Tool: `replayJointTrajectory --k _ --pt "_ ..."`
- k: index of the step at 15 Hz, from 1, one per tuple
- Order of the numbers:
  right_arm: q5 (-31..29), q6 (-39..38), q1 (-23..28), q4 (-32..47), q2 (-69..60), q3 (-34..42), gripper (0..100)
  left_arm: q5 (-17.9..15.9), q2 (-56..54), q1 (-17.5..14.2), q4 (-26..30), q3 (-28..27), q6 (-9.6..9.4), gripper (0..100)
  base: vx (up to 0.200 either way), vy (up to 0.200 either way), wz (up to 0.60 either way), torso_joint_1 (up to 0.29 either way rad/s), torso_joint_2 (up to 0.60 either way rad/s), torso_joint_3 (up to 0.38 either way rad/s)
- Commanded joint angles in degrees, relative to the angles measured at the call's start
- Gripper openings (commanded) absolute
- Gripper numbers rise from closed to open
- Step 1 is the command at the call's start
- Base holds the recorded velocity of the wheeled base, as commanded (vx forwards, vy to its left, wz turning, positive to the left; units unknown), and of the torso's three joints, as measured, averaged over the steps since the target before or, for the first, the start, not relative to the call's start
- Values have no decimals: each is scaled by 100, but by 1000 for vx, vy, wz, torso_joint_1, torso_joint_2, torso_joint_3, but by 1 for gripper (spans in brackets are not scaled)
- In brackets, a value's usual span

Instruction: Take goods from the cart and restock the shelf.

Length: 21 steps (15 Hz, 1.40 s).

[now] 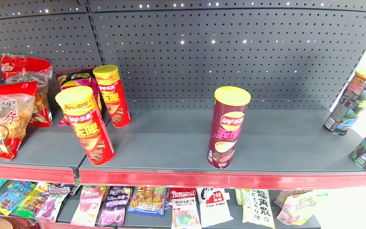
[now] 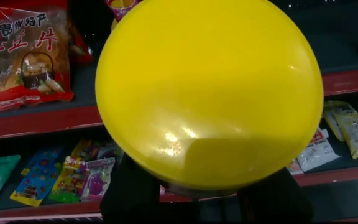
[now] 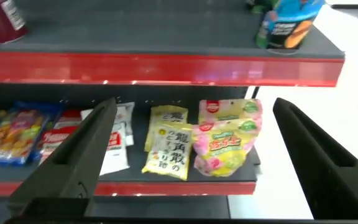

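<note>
My left gripper (image 2: 207, 186) is shut on a chips can whose yellow lid (image 2: 210, 93) faces the left wrist camera end on; the can's body is hidden behind the lid. It hangs in front of the shelf's red front edge (image 2: 55, 121). On the grey upper shelf (image 1: 176, 136) a maroon can (image 1: 227, 127) stands alone in the middle. Two red cans (image 1: 87, 127) stand at the left. My right gripper (image 3: 194, 106) is open with nothing between its fingers, level with the lower shelf.
Red snack bags (image 1: 3, 121) lean at the shelf's far left. Two dark green-patterned cans (image 1: 351, 101) stand at the right end. The lower shelf holds several flat snack packets (image 1: 183, 206). Bare shelf lies on either side of the maroon can.
</note>
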<state>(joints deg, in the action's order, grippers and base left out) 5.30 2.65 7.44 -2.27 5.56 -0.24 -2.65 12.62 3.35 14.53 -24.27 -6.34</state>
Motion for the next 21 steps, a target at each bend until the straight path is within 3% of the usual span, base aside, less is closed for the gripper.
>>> replayJointTrajectory --k 1,3,6,8,11,18,21 --pt "76 52 -313 25 7 16 100 -34 21 8 -3 -25 1 0 0 0 0 0 0 0" --pt "-3 113 -665 244 -345 -2 100 -34 13 8 -3 -25 -8 0 0 0 0 0 0 0" --pt "-275 -106 -735 236 -556 16 100 -52 -40 8 -3 -16 -16 0 0 0 0 0 0 0" --pt "-565 -256 -735 244 -547 16 100 -307 -66 16 6 -34 -16 0 0 0 0 0 0 0" --pt "-548 -229 -735 244 -547 16 100 -342 -49 16 6 -60 -16 0 0 0 0 0 0 0" --pt "-548 -229 -735 244 -556 16 100 -351 -5 16 6 -51 -8 0 0 0 -600 2 4 4" --pt "-530 -238 -735 244 -556 16 100 -421 180 16 6 -245 -8 0 0 0 0 0 0 0"
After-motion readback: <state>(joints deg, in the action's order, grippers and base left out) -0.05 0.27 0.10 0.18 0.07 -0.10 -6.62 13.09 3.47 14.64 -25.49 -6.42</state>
